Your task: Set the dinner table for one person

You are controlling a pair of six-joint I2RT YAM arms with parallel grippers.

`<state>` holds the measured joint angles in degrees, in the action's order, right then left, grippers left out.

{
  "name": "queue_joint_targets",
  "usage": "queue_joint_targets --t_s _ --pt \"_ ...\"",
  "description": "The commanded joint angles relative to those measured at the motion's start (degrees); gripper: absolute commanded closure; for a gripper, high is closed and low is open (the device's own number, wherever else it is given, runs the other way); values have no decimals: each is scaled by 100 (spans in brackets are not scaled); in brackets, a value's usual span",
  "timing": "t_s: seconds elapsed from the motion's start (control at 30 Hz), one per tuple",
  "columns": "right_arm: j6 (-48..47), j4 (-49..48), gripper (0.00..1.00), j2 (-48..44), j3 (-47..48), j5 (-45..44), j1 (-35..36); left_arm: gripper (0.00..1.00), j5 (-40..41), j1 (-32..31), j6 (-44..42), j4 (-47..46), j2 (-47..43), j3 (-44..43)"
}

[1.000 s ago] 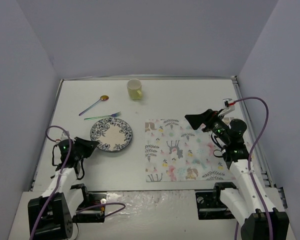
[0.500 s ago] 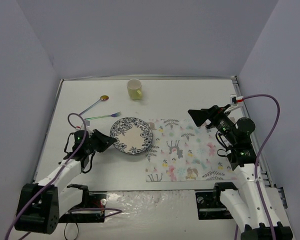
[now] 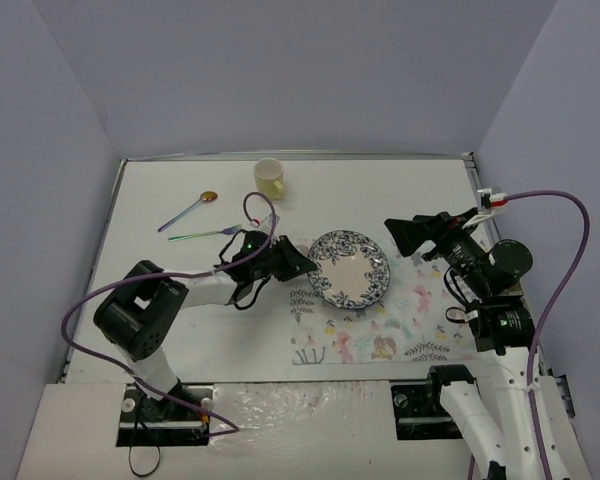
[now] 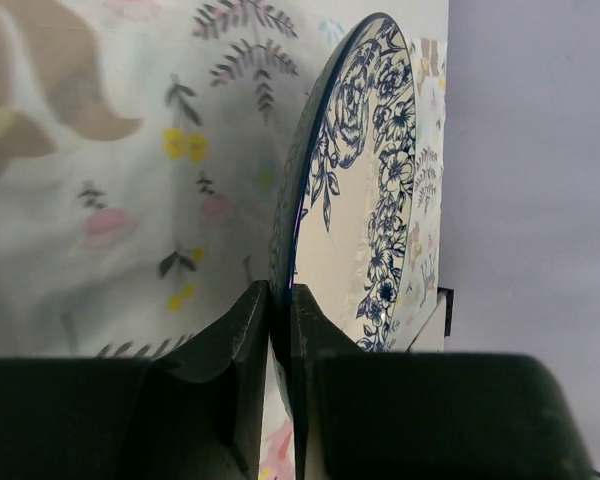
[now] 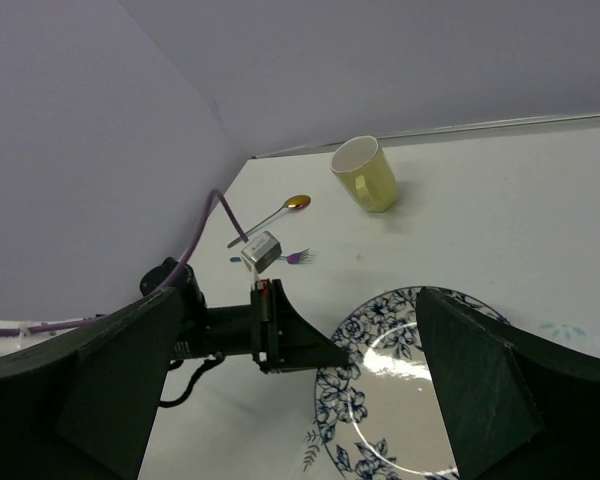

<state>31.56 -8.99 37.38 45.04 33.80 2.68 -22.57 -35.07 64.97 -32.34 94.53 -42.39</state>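
The left gripper (image 3: 302, 263) is pinching the blue-patterned plate (image 3: 350, 270) by its 9 o'clock rim, jaws nearly closed, holding it over the animal-print mat (image 3: 380, 335) (whether it is touching the cloth, I cannot tell). The right gripper (image 3: 406, 235) is hanging wide and empty at the plate's 2 o'clock. The dinner table (image 3: 170, 320) is lying beneath everything, with a yellow mug (image 3: 269, 178) standing toward its 12 o'clock edge.

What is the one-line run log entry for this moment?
left tool: shut on rim of blue floral plate, held above animal-print mat | right tool: open, empty | yellow mug, spoon, fork: on dinner table, far left
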Motion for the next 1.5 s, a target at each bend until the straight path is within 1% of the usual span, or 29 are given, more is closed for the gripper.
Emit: queue_joint_targets --t_s 0.0,0.37,0.7,1.13,1.47 --pt "-230 -36 0 -46 367 -32 31 100 -133 -487 307 -1664 249 -981" --pt "-369 176 0 -108 401 -84 31 100 -150 -1179 429 -1926 1300 -1926" --pt "-441 253 0 -168 331 -88 26 100 -102 -1432 420 -1735 1769 -2535" --pt "-479 310 0 -225 257 -125 31 100 -151 -1653 549 -1740 2189 -2907" --pt "-493 319 0 -239 186 -137 25 100 -145 -1676 576 -1620 2451 -3009"
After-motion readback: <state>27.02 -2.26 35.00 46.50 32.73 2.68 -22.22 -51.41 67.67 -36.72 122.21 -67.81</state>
